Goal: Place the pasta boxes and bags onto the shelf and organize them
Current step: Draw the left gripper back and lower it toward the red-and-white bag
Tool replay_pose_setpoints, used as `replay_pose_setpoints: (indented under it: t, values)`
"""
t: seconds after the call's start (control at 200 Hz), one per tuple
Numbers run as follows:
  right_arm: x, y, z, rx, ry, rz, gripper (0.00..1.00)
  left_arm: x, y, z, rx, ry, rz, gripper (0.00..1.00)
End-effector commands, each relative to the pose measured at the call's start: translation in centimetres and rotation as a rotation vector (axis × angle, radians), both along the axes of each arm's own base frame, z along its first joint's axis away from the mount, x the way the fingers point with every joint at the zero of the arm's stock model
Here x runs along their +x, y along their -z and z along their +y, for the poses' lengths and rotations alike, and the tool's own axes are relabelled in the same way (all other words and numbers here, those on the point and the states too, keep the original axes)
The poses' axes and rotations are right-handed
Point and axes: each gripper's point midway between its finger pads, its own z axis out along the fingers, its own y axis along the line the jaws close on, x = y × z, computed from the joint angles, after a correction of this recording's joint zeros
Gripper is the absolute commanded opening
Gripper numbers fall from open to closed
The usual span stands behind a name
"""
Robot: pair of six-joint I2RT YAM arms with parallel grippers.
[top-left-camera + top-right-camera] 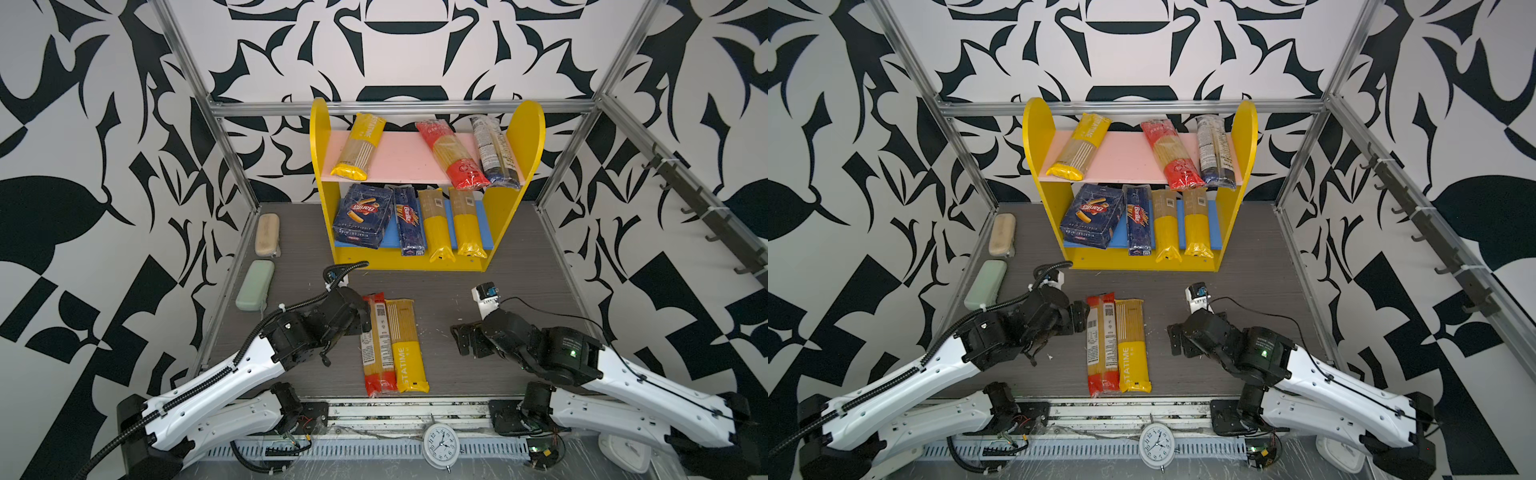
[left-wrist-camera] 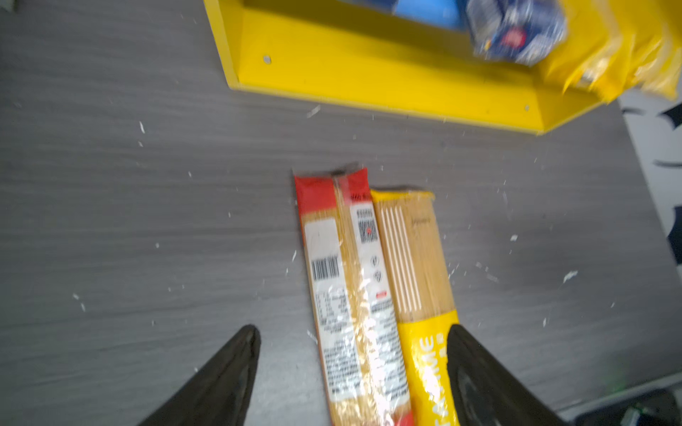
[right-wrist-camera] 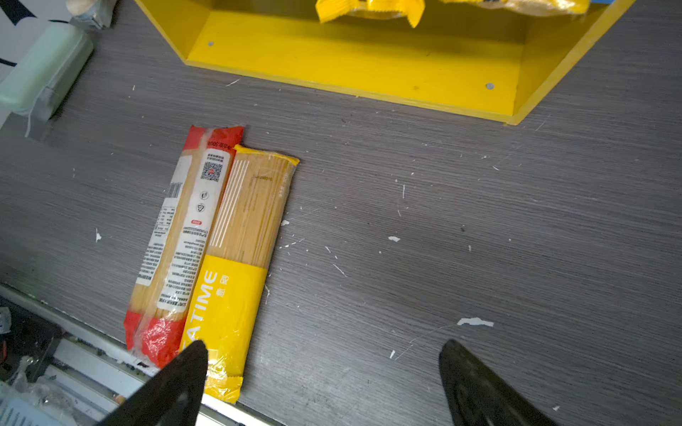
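The left gripper [image 2: 350, 330] and right gripper [image 3: 324, 345] both gape wide. On the surface [image 1: 457, 291] a yellow "STATIME" bag [image 1: 405, 345] touches a red-ended bag [image 1: 376, 345]; the shelf [image 1: 525, 137] holds a wide Barilla carton [image 1: 363, 216].

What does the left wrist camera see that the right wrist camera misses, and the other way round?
Only the left wrist view: the blurred end of a dark blue carton on the shelf.
Only the right wrist view: a pale green case at the table's edge, plus the near ends of the red bag and yellow bag.
Both: those two bags lying side by side on the grey table, and the shelf's yellow base. Each also shows its own gripper open: left gripper, right gripper.
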Motion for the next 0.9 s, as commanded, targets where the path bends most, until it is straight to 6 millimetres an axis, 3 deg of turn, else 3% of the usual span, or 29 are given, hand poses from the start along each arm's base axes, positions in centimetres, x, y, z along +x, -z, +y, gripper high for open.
replay_pose_setpoints:
  t: [0.0,0.08,0.215,0.35,0.605,0.895]
  values:
    - [0.5,-0.5,1.3,0.018,0.040,-0.039,1.00,-1.2,1.3,0.5,-0.001,-0.048,0.016,0.84]
    - [0.1,0.3,2.8,-0.001,0.007,-0.025,1.00,-2.3,2.5,0.0,0.005,-0.028,0.036,1.00]
    - [-0.7,1.3,5.4,0.010,-0.051,-0.013,1.00,-3.5,4.0,-0.3,0.033,-0.001,0.051,0.99]
    - [-1.2,1.8,6.7,0.041,-0.071,-0.017,1.00,-4.6,5.0,-0.3,0.033,0.006,0.051,0.99]
    - [-0.6,1.7,5.1,0.022,-0.016,-0.059,1.00,-6.2,7.2,0.5,0.025,-0.033,0.074,0.99]
    - [-0.6,0.4,2.4,-0.021,0.041,-0.067,1.00,-7.1,8.5,-0.9,0.098,-0.025,0.082,0.99]
